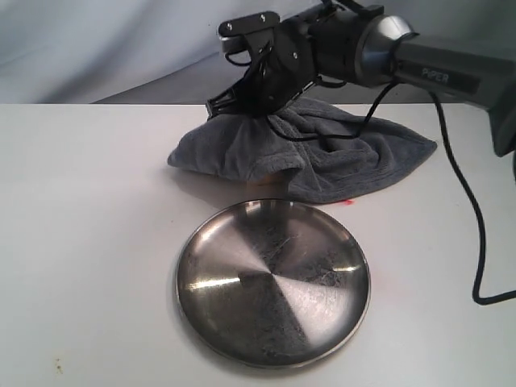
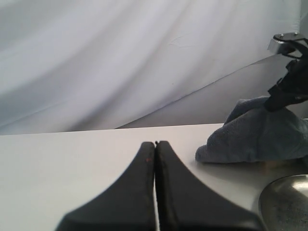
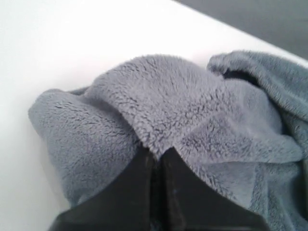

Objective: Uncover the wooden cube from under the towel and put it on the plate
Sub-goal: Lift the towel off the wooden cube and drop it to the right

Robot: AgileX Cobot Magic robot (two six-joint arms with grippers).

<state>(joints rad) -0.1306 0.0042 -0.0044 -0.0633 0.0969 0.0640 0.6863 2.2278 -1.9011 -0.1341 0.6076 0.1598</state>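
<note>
A plain white surface (image 1: 89, 242) lay beneath the right pincer (image 1: 219, 108) and stretched well beyond it. Behind the pincer hung a pale, creased backdrop (image 1: 105, 48). Some way from the pincer sat a tiny red speck (image 1: 348, 201), perhaps a sticker.

The plate (image 1: 274, 282) lies on the table (image 1: 89, 242), near its front middle. The towel (image 1: 355, 157) is heaped just behind the plate, at its 12 to 1 o'clock. The wooden cube (image 1: 264, 185) sits under the towel's near edge, at the plate's 12 o'clock, close to the rim.
</note>
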